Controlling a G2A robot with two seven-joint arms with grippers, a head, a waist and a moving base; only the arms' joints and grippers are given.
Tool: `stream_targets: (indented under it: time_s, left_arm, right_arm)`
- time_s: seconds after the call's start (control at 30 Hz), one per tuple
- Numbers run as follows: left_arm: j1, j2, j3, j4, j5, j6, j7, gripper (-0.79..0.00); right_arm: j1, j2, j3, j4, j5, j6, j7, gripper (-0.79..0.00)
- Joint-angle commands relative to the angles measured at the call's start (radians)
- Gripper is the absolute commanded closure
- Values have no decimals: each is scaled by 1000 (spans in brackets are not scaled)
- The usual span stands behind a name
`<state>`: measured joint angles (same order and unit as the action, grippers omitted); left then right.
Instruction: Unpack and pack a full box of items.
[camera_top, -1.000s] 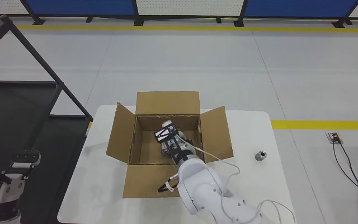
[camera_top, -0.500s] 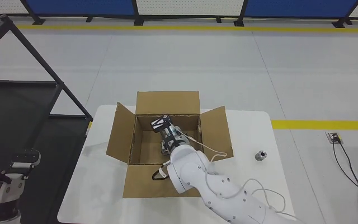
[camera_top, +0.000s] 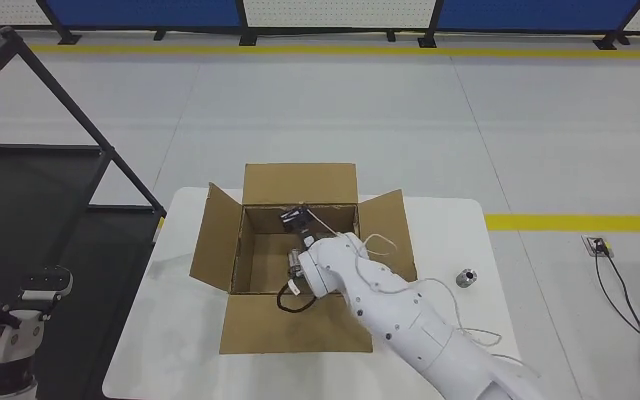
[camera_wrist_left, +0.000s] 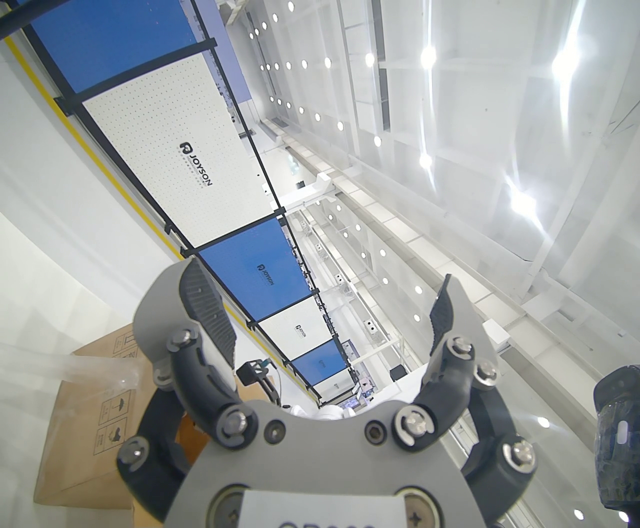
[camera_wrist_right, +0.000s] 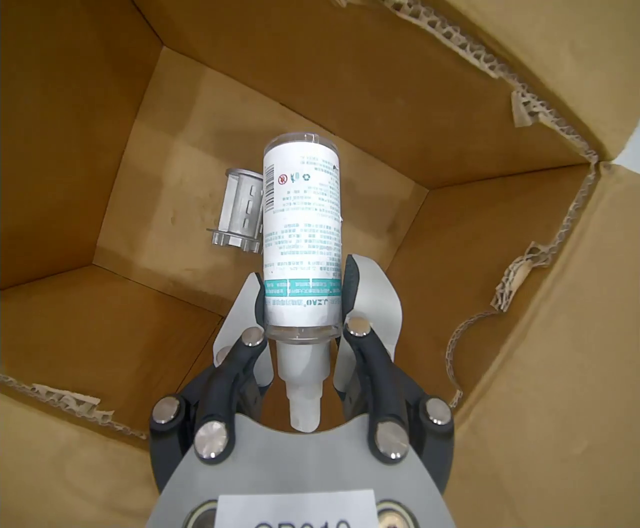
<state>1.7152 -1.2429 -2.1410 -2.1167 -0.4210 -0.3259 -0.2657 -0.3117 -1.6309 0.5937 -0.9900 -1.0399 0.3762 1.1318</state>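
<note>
My right tool (camera_wrist_right: 303, 282) grips the bottle (camera_wrist_right: 302, 210) at its neck end inside the box (camera_wrist_right: 450, 100); I judge it light, stiff and slick, safer held mid-body

The cardboard box (camera_top: 300, 184) stood open, flaps spread; inside, a white-labelled bottle (camera_wrist_right: 302, 225) hung base-down (clamped near its neck) above a ribbed metal part (camera_wrist_right: 239, 216) on the floor.

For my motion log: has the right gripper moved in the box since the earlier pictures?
Yes. The right gripper, shut on the spray bottle, has gone toward the far wall of the cardboard box.
</note>
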Motion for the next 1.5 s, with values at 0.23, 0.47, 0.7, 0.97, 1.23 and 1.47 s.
stream_targets:
  time_s: [0.23, 0.47, 0.7, 0.97, 1.23, 1.47]
  left_arm:
    - [0, 0, 0, 0, 0, 0, 0, -785]
    - [0, 0, 0, 0, 0, 0, 0, -785]
    - [0, 0, 0, 0, 0, 0, 0, -785]
    - [0, 0, 0, 0, 0, 0, 0, -785]
    - [0, 0, 0, 0, 0, 0, 0, -785]
    - [0, 0, 0, 0, 0, 0, 0, -785]
  right_arm:
    - [107, -115, -46, 332, 116, 15, -43, 0]
    - [142, -191, -63, 500, 160, 23, -111, 0]
    - [168, -239, -52, 625, 202, 4, -166, -348]
    - [185, -271, -40, 694, 216, -5, -206, -419]
    - [195, -280, -13, 702, 236, -28, -272, -560]
    - [179, -256, 27, 637, 247, -74, -362, -785]
